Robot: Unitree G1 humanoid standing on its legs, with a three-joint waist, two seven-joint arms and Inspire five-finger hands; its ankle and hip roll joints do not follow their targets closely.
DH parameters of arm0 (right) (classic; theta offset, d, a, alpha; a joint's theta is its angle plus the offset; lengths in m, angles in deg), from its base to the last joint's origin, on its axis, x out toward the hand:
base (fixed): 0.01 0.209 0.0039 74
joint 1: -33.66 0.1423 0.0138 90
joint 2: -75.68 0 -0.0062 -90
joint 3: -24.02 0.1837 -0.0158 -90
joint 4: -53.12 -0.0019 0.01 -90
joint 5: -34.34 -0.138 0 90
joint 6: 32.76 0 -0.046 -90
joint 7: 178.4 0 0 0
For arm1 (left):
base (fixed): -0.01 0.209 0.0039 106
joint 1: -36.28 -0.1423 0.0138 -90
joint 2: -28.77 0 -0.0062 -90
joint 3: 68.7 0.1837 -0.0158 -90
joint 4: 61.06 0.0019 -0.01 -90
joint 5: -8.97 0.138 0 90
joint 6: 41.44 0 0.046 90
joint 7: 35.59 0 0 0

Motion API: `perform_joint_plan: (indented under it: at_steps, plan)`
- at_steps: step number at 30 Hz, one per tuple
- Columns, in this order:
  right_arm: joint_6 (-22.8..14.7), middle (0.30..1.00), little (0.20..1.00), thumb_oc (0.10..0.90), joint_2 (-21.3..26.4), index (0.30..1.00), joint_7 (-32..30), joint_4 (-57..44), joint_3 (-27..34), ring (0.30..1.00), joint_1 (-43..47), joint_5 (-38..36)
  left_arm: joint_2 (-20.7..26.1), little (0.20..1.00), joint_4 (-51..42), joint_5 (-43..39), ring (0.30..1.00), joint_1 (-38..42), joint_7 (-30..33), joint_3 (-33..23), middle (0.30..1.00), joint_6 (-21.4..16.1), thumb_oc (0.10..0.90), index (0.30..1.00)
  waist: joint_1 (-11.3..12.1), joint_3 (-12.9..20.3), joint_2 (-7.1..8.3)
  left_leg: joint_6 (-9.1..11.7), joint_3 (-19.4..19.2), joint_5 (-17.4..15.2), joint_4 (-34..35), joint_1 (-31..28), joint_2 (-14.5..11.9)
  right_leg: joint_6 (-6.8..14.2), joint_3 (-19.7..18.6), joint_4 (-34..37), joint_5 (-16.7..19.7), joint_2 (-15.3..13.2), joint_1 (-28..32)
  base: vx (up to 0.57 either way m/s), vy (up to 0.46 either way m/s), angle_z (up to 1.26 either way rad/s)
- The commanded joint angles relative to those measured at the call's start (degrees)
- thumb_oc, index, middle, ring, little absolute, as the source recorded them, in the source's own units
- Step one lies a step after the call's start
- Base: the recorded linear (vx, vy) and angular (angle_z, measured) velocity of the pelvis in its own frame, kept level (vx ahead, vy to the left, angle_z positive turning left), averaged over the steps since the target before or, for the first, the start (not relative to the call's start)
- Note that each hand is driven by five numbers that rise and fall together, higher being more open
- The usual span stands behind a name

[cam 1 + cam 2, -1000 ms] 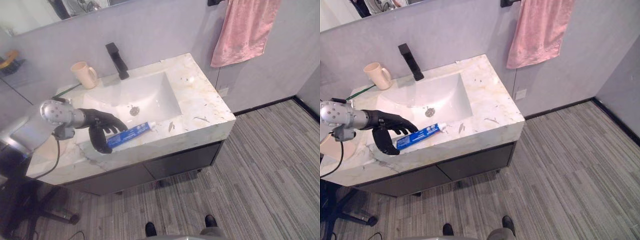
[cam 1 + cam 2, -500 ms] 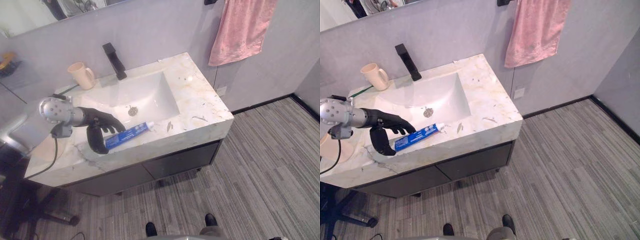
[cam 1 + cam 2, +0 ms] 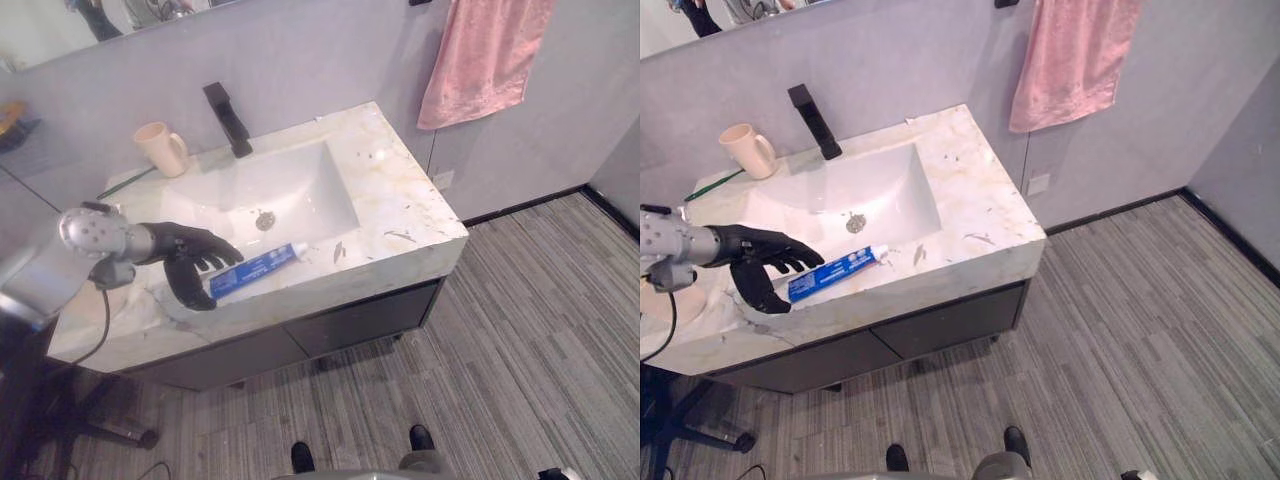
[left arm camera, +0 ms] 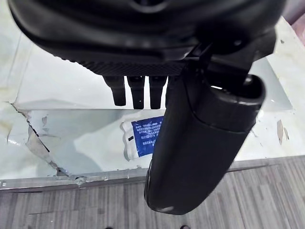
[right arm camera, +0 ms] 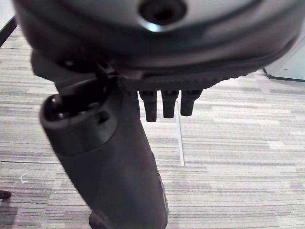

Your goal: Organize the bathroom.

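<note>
Toothpaste tube [image 3: 254, 271] flat on vanity counter's [image 3: 400, 215] front edge, left of centre, long axis pointing lower left into left hand [image 3: 188, 262]: spread wide, empty, straddling tube's end.

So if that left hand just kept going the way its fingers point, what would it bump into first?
Most likely the blue toothpaste tube lying on the counter's front edge: the left hand is open, with its fingers aimed at the tube's near end. Depth is hard to judge.
</note>
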State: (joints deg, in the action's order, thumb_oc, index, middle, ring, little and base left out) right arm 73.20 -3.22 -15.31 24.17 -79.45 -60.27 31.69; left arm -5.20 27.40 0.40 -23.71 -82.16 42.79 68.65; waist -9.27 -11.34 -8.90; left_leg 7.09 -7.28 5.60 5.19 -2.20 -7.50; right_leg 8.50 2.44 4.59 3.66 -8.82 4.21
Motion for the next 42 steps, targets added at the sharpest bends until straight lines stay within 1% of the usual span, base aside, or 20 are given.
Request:
perform_joint_plan:
  at_steps: [1,3,9,11,14,16,20,21,22,23,24,30,38,42]
  plan:
    - [0.9,0.9,0.9,0.8,4.1,0.9,-3.2,-0.3,0.9,0.9,-2.6,0.5,1.0,0.9,1.9,1.9,0.9,-1.8,1.1,-7.9,0.9,-0.6,0.8,0.9,1.4,0.8,-0.38,-1.8,-1.1,-1.6,-3.0,0.1,-3.3,0.7,0.6,-5.9,-2.9,-2.6,-4.3,0.0,0.0,0.0]
    - [1.0,0.9,0.9,0.8,4.0,0.9,-3.5,-0.5,0.9,0.9,-2.5,0.3,0.3,0.9,1.0,2.3,0.9,-3.7,1.9,-8.9,0.9,-1.0,0.8,0.9,1.5,0.6,-0.38,-1.8,-1.0,-1.6,-3.0,0.3,-3.2,0.6,0.7,-5.9,-2.9,-2.6,-4.4,0.0,0.0,0.0]
    - [0.7,0.9,0.9,0.8,3.9,0.9,-3.8,-0.4,0.8,0.9,-2.2,0.0,-1.6,0.9,-0.3,2.9,0.9,-6.4,3.2,-9.7,0.9,-1.0,0.8,0.9,1.7,0.4,-0.42,-1.8,-0.9,-1.6,-3.1,0.4,-3.2,0.6,0.8,-5.9,-2.9,-2.7,-4.5,0.0,0.0,0.0]
    - [0.7,0.9,0.9,0.8,3.8,0.9,-4.0,-0.4,0.8,0.9,-2.2,0.0,-2.0,0.9,-0.7,3.3,0.9,-7.5,3.5,-10.1,0.9,-1.5,0.8,0.9,1.8,0.4,-0.52,-1.8,-0.8,-1.6,-3.0,0.4,-3.2,0.6,0.8,-6.0,-2.9,-2.8,-4.5,0.0,0.0,0.0]
    - [0.7,0.9,0.9,0.8,3.6,0.9,-4.5,-0.3,0.3,0.9,-2.0,-0.5,-2.6,0.9,-0.9,3.7,0.9,-8.2,3.9,-10.0,0.9,-1.9,0.8,0.9,1.8,0.3,-0.6,-1.8,-0.9,-1.6,-2.9,0.3,-3.1,0.6,0.9,-5.9,-2.8,-2.8,-4.5,0.0,0.0,0.0]
    - [0.4,0.9,0.9,0.8,3.6,0.9,-4.7,0.0,0.4,0.9,-2.0,-0.4,-3.1,0.9,-0.7,4.8,0.9,-8.8,4.1,-9.5,0.9,-3.2,0.8,0.9,1.7,0.3,-0.72,-1.7,-1.1,-1.5,-2.8,0.2,-3.2,0.6,0.9,-5.8,-2.8,-2.9,-4.5,0.0,0.0,0.0]
    - [0.2,0.9,0.9,0.8,3.8,0.9,-4.7,0.4,0.3,0.9,-1.8,-0.4,-3.1,0.9,-1.0,6.4,0.9,-8.6,3.7,-8.4,0.9,-4.1,0.8,0.9,1.5,0.3,-0.85,-1.7,-1.3,-1.5,-2.9,0.3,-3.2,0.5,0.7,-5.8,-2.7,-2.9,-4.6,0.0,0.0,0.0]
    - [0.2,0.9,0.9,0.8,4.0,0.9,-4.7,0.4,0.2,0.9,-1.8,-0.6,-3.0,0.596,-1.4,6.9,0.596,-8.3,3.2,-7.9,0.596,-4.0,0.598,0.596,1.4,0.2,-0.92,-1.7,-1.3,-1.5,-2.9,0.3,-3.1,0.5,0.6,-5.7,-2.7,-2.9,-4.5,0.0,0.0,0.0]
    - [0.0,0.9,0.9,0.8,4.1,0.9,-4.6,0.5,0.3,0.9,-1.7,-0.5,-3.0,0.568,-1.5,7.3,0.568,-8.2,2.7,-7.6,0.568,-4.0,0.579,0.568,1.3,0.2,-0.97,-1.7,-1.4,-1.5,-2.9,0.3,-3.2,0.6,0.6,-5.7,-2.7,-2.9,-4.6,0.0,0.0,0.0]
    - [-0.1,0.9,0.9,0.8,4.1,0.9,-4.6,0.6,0.3,0.9,-1.7,-0.5,-3.0,0.373,-1.5,7.4,0.373,-8.1,2.6,-7.5,0.373,-4.1,0.449,0.373,1.3,0.2,-0.99,-1.7,-1.4,-1.5,-2.9,0.3,-3.2,0.6,0.6,-5.7,-2.7,-3.0,-4.6,0.0,0.0,0.0]
    - [-0.2,0.9,0.9,0.8,4.2,0.9,-4.5,0.6,0.4,0.9,-1.7,-0.4,-3.0,0.3,-1.6,7.5,0.3,-7.9,2.3,-7.1,0.3,-4.0,0.4,0.3,1.2,0.2,-1.05,-1.7,-1.5,-1.5,-2.9,0.3,-3.2,0.6,0.6,-5.7,-2.6,-3.0,-4.6,0.0,0.0,0.0]
    - [-0.4,0.9,0.9,0.8,4.4,0.9,-4.5,1.1,0.2,0.9,-1.4,-0.5,-3.1,0.3,-1.7,6.9,0.3,-7.3,2.5,-5.8,0.3,-3.5,0.4,0.3,1.2,0.5,-1.38,-1.6,-1.6,-1.4,-2.7,0.0,-3.1,0.6,0.5,-5.5,-2.6,-3.1,-4.4,0.0,0.005,-0.03]
    - [-1.1,0.9,0.9,0.8,4.3,0.9,-4.5,2.4,0.4,0.9,-1.3,-0.1,-3.6,0.3,-1.2,6.9,0.3,-7.9,2.8,-5.9,0.3,-3.9,0.4,0.3,1.3,0.8,-1.57,-1.6,-1.7,-1.4,-2.6,-0.1,-3.1,0.6,0.5,-5.3,-2.6,-3.1,-4.3,0.0,0.0,0.0]
    - [-1.2,0.9,0.9,0.8,4.2,0.9,-4.6,2.7,0.2,0.9,-1.1,-0.2,-4.0,0.3,-1.1,6.1,0.3,-8.1,4.2,-6.0,0.3,-3.1,0.4,0.3,1.3,0.9,-1.6,-1.6,-1.6,-1.4,-2.5,-0.1,-3.1,0.6,0.3,-5.3,-2.5,-3.1,-4.4,0.0,0.0,0.0]
